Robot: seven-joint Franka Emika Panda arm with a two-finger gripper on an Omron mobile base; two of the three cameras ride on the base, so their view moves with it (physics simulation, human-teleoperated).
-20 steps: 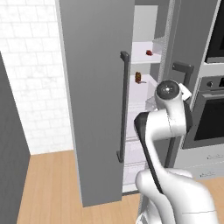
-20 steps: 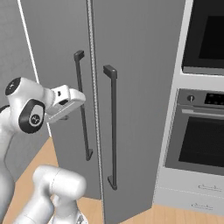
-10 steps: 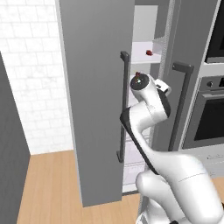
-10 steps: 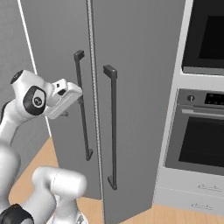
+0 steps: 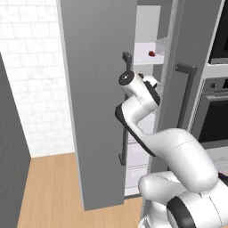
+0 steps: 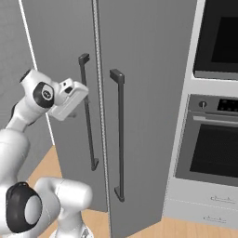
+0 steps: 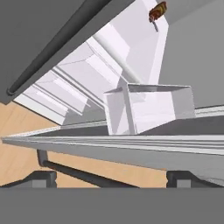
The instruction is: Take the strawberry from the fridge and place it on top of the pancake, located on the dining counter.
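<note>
The fridge (image 5: 98,89) stands with its right door swung partly open, white shelves showing in the gap. The strawberry (image 5: 152,54), a tiny red dot, sits on an upper shelf, above my hand. My white hand (image 6: 69,98) reaches in past the open door's edge, at the height of the dark bar handle (image 6: 87,111). In the hand view my gripper (image 7: 111,178) is open, nothing between its fingertips (image 7: 43,177). It looks at a white door bin (image 7: 148,107), with a brown-orange bottle-like item (image 7: 157,12) at the top. The pancake and dining counter are out of view.
The partly open right fridge door (image 6: 148,107) and its handle (image 6: 120,135) flank my arm. A black-windowed wall oven (image 6: 216,153) stands right of the fridge. A white brick wall (image 5: 31,80) and wood floor (image 5: 49,187) lie left of the shut door.
My arm has swung left and a little up, carrying the hand into the gap beside the open door. It now covers the brown item in the left base view. The jaws stayed open.
</note>
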